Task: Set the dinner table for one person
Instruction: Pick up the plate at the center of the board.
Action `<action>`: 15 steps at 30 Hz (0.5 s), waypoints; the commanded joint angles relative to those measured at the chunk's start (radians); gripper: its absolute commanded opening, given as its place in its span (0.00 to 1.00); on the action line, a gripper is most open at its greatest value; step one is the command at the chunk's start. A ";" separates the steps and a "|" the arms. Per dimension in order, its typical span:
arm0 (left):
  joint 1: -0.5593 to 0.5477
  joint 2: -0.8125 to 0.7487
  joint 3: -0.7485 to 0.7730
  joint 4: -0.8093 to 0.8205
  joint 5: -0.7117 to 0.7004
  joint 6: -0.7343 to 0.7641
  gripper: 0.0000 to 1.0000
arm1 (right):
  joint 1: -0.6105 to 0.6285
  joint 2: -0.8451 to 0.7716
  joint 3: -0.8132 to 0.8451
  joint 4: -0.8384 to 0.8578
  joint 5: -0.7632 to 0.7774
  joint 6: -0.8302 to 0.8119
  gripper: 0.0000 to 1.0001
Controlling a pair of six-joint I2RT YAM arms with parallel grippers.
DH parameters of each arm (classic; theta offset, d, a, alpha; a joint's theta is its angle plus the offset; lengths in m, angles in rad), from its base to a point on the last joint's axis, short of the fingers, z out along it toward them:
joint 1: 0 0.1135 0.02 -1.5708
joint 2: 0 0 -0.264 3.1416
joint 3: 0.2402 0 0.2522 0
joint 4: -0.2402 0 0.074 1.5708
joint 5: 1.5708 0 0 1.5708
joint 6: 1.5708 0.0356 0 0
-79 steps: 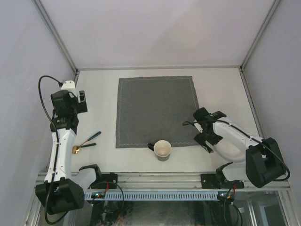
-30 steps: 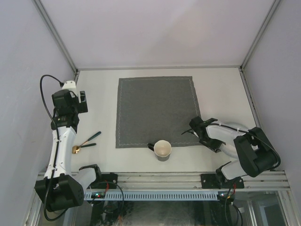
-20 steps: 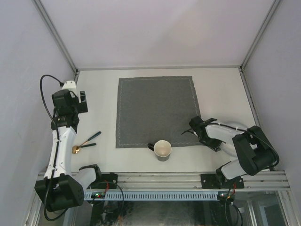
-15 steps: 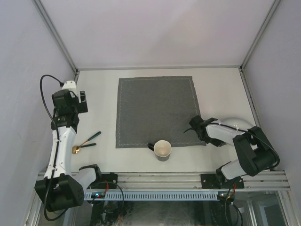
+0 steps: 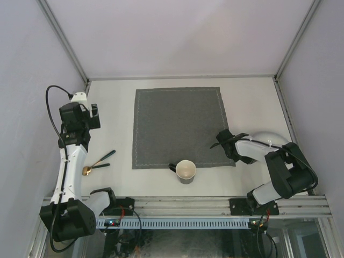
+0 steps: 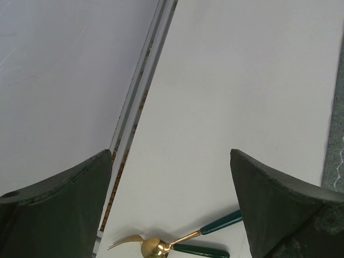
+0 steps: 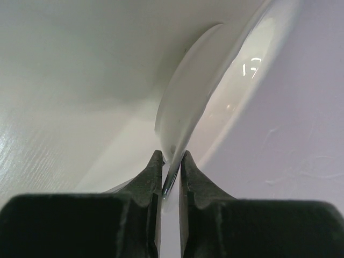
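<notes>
The dinner table [image 5: 252,102] carries a square grey mat [image 5: 178,126] at its middle. My right gripper [image 5: 234,148] [image 7: 171,161] is shut on the thin rim of a white plate [image 7: 215,80], which stands tilted above the tabletop; in the top view the plate [image 5: 267,138] shows as a white arc at the right. A pale cup with a dark handle [image 5: 186,171] stands at the mat's near edge. A gold spoon [image 5: 87,170] [image 6: 156,248] and fork [image 6: 122,241], both green-handled, lie at the left. My left gripper [image 5: 80,115] [image 6: 170,153] hangs open above them, empty.
Aluminium rails [image 5: 181,78] edge the tabletop, and grey walls close in on the back and both sides. The left rail [image 6: 137,110] runs close beside my left gripper. The mat's stitched edge [image 6: 336,161] shows at the right of the left wrist view.
My right gripper has shut on the plate's rim and the plate has tipped up off the table. The left arm, cup and cutlery have not moved.
</notes>
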 commanded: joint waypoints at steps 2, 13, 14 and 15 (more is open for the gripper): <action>0.003 -0.008 0.018 0.024 -0.007 -0.013 0.94 | 0.000 0.015 0.054 0.088 -0.175 -0.075 0.00; 0.004 -0.004 0.017 0.026 -0.012 -0.010 0.94 | 0.024 0.001 0.128 0.212 -0.165 -0.103 0.00; 0.004 -0.005 0.017 0.027 -0.011 -0.011 0.94 | 0.022 -0.003 0.128 0.220 -0.164 -0.105 0.00; 0.004 -0.004 0.017 0.027 -0.011 -0.011 0.94 | 0.022 -0.004 0.128 0.228 -0.163 -0.108 0.00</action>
